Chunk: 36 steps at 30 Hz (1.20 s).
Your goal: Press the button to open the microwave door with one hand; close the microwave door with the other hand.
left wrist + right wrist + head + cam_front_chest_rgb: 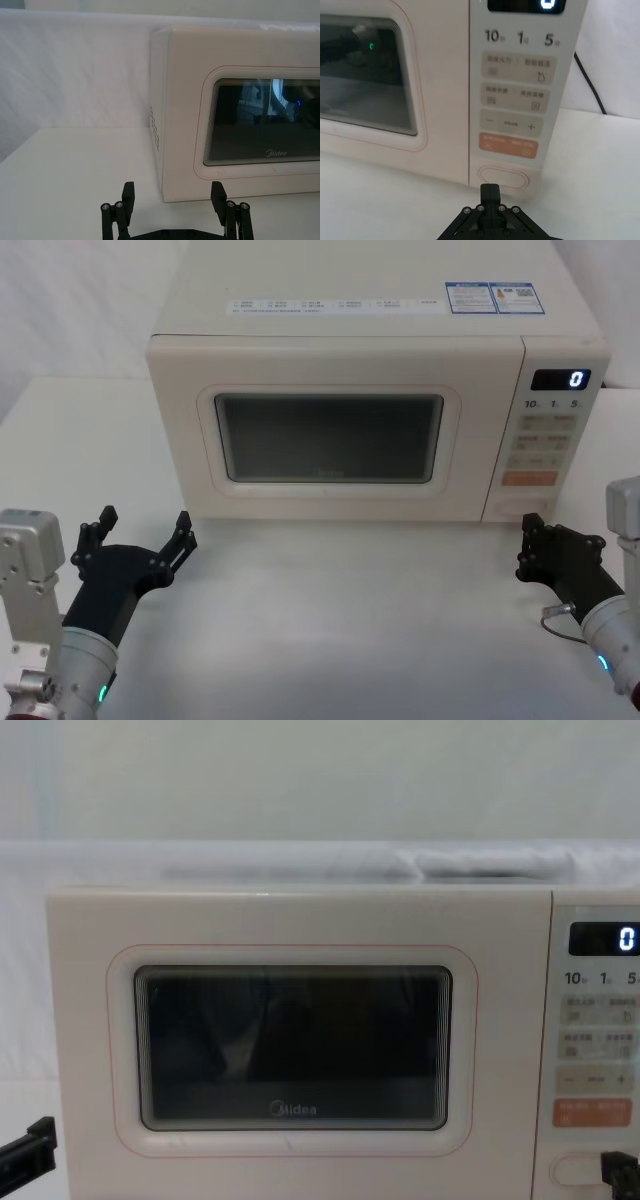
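The microwave door (330,436) is shut flush with the cream oven body; its dark window carries the Midea logo (294,1109). The button (520,508) is the wide blank oblong at the bottom of the control panel, below the orange key (508,146). My right gripper (529,542) is shut, fingers pressed together, just in front of the button (503,176) and a short gap away from it. My left gripper (143,528) stands open over the table, in front of the door's left lower corner (200,172), holding nothing.
The microwave sits on a white table (340,620) against a white wall. The display (560,380) reads 0. A black power cable (590,85) runs down behind the oven's right side. There is bare tabletop to the left of the oven (75,165).
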{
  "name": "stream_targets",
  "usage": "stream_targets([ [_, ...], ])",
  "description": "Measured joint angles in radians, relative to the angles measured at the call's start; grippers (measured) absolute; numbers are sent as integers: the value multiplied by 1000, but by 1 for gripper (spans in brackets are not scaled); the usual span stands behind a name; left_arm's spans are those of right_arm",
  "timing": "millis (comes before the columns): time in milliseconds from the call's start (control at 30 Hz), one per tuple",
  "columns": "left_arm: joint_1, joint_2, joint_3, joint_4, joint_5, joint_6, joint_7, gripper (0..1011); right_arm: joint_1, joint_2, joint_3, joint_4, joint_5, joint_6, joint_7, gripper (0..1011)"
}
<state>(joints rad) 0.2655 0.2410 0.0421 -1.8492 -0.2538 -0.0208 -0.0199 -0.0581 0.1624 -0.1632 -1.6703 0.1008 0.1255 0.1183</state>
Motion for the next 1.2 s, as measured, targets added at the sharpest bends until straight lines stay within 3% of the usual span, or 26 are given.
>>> stream_targets([
  [533,0,0,0,0,0,0,0,1001,67,-34,9,127,13,-47,25,0],
  [1200,0,0,0,0,0,0,0,1001,111,-56,23,208,25,-99,21,0],
])
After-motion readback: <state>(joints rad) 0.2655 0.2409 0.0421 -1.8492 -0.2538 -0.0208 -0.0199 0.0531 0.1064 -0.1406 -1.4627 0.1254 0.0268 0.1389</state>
